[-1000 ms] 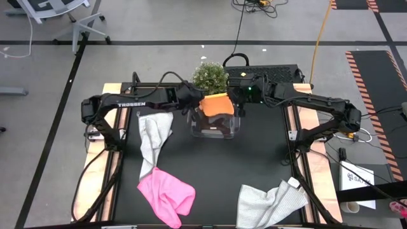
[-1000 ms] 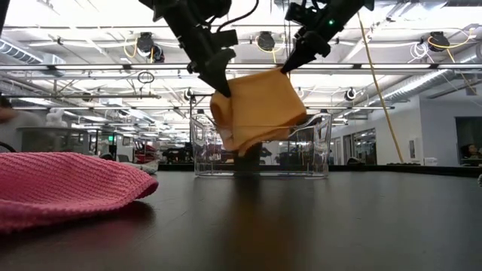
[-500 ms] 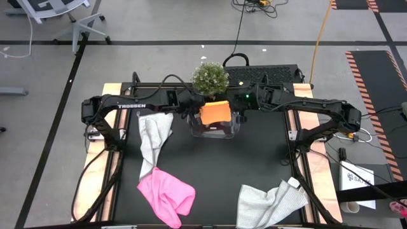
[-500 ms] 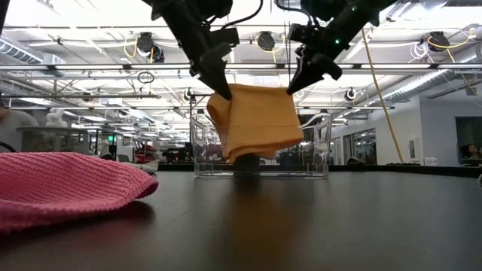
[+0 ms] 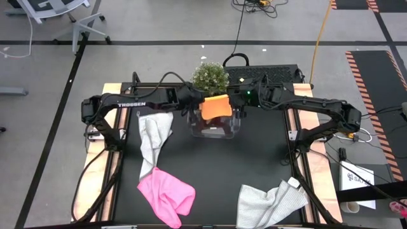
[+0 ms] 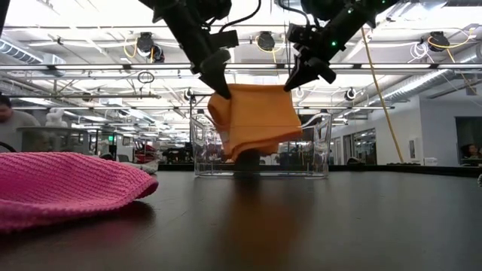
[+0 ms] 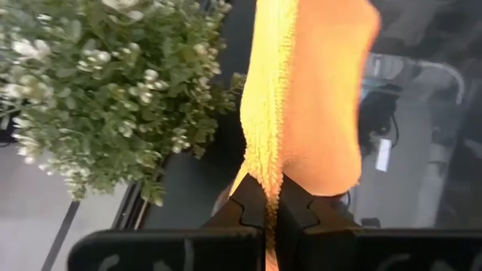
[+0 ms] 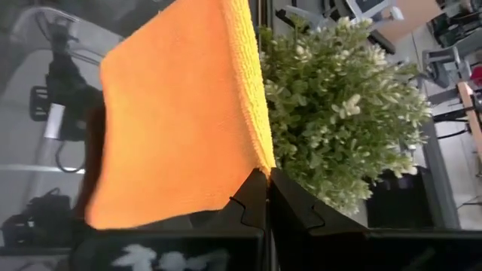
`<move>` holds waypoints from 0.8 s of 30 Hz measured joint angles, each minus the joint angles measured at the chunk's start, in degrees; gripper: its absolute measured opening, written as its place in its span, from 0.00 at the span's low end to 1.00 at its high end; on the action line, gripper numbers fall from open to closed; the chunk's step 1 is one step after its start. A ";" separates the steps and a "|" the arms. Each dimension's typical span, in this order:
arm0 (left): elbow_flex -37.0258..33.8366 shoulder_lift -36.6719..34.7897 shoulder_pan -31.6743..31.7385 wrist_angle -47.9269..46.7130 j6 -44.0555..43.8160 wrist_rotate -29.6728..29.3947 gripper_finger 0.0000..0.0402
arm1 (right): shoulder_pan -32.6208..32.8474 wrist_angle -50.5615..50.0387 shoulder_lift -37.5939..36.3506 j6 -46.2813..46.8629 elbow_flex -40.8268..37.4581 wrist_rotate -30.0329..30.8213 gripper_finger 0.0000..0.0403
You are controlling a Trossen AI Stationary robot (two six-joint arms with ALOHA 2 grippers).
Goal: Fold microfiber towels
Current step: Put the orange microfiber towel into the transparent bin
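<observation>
Left pincer [image 6: 215, 81] and right pincer [image 6: 292, 77] each clamp the orange towel [image 6: 256, 120] above the clear tub [image 6: 316, 147].

A towel [image 5: 215, 107] hangs over the tub [image 5: 216, 129] at the bench's [image 5: 254, 165] rear, with the plant [image 5: 210, 77] behind. Three towels lie nearer: left [image 5: 154, 137], front-left [image 5: 167, 194], front-right [image 5: 270, 203].

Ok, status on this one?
Left gripper and right gripper both shut on orange towel, hanging over clear tub. Nothing blocking.
</observation>
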 joint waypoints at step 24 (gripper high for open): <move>-0.04 5.01 -4.96 -1.58 -3.43 5.01 0.01 | 1.13 0.72 -0.11 6.28 -9.64 0.63 0.00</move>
